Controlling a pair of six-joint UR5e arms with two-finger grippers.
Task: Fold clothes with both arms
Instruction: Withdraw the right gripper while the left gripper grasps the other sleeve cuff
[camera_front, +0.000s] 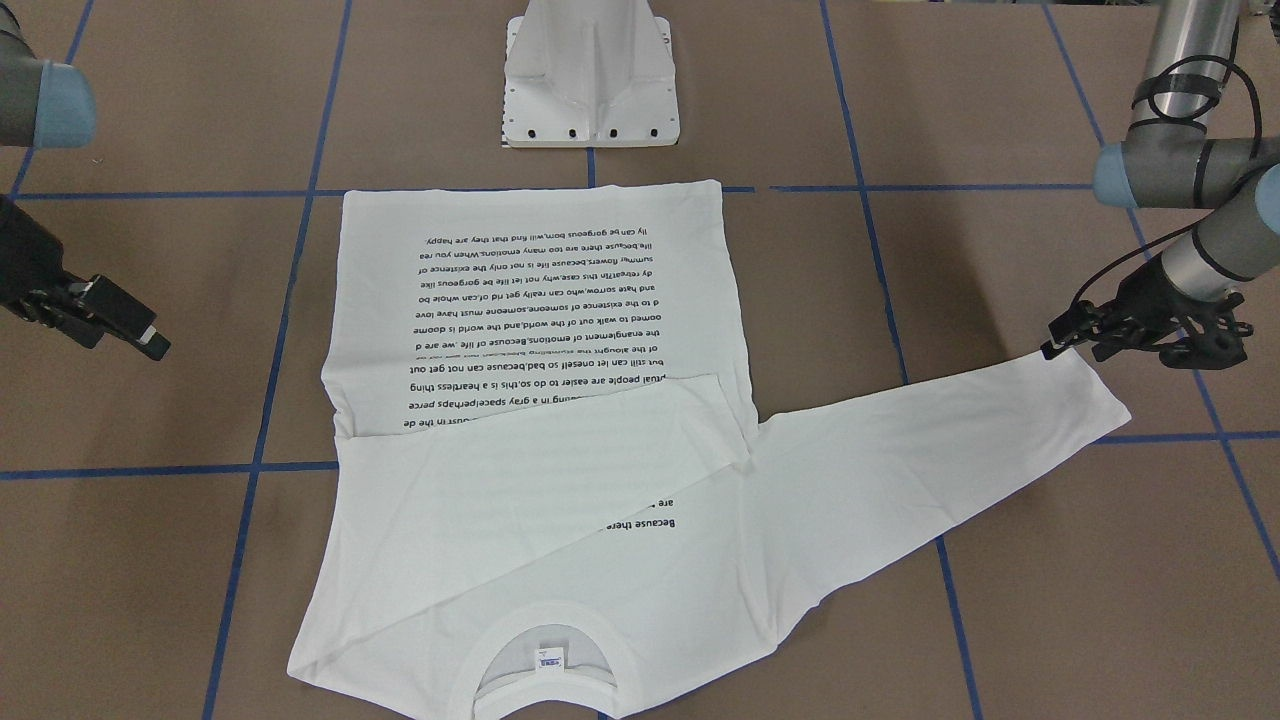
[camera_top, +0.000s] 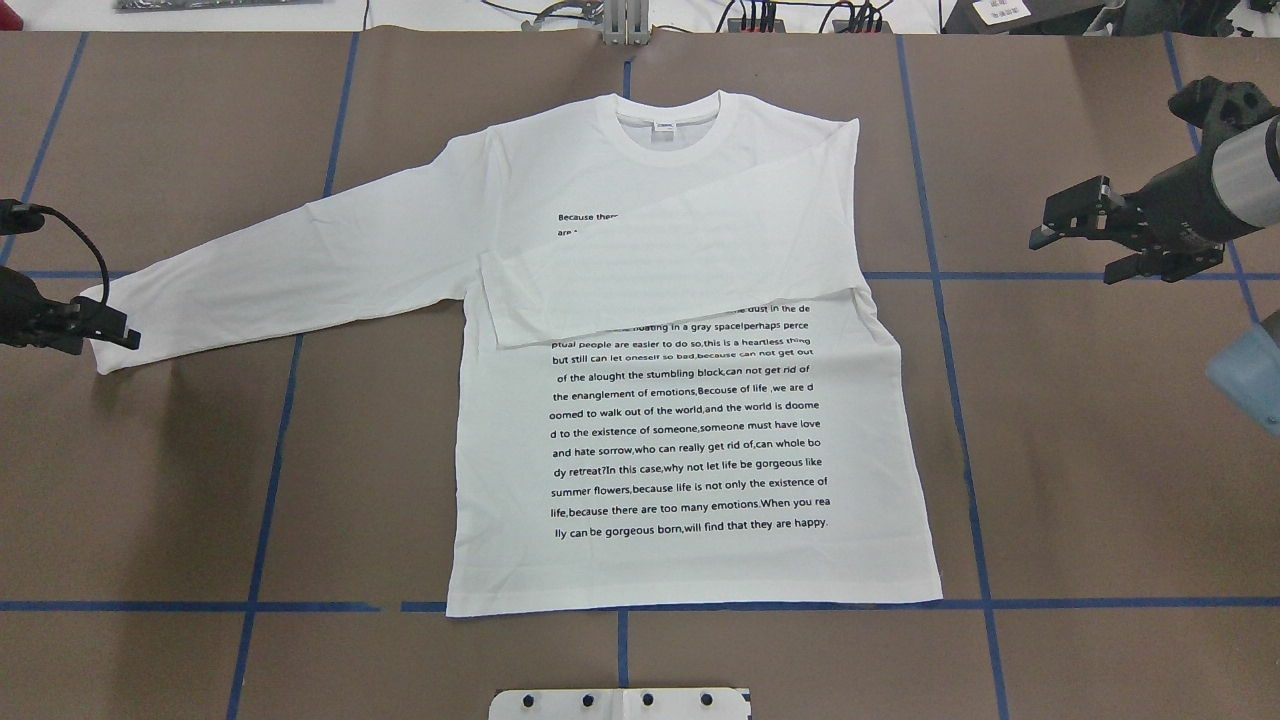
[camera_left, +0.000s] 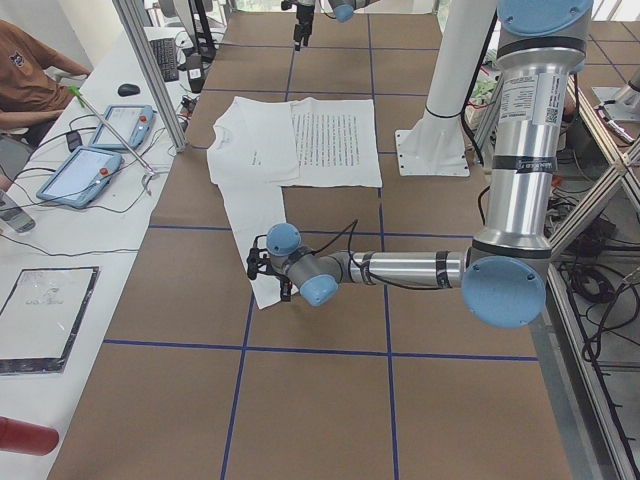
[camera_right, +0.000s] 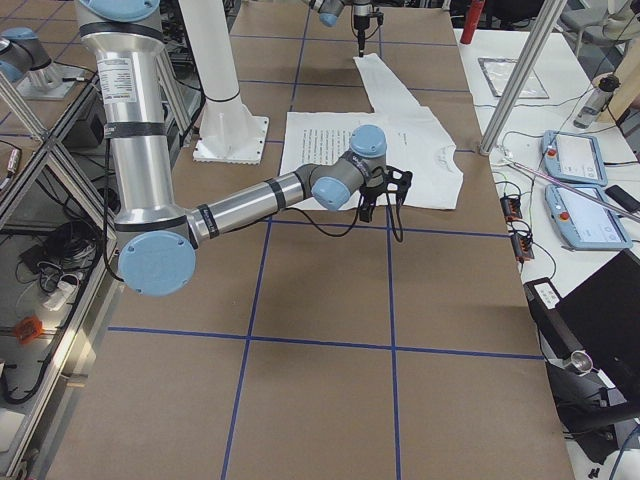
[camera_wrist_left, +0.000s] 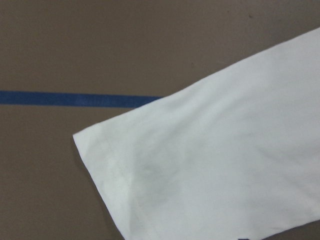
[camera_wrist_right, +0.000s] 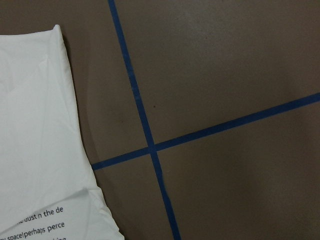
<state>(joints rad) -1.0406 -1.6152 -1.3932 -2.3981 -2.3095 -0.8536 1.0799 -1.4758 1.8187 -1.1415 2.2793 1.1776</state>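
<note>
The folded sleeve (camera_top: 680, 265) lies across the chest of the T-shirt (camera_top: 700, 565) and covers the upper lines of the printed text (camera_top: 690, 450), leaving several cut mid-word. The lettering on the neck label (camera_top: 664, 127) is too small to read. The left pincer (camera_top: 128, 338) is at the left cuff (camera_top: 105, 325), but does not grip it yet. The right pincer (camera_top: 1042, 232) is empty. The front-facing view's edge crops the collar (camera_front: 545, 650), and the overhead view's edge crops the pedestal base (camera_top: 620, 703). The left wrist view is blurred.
</note>
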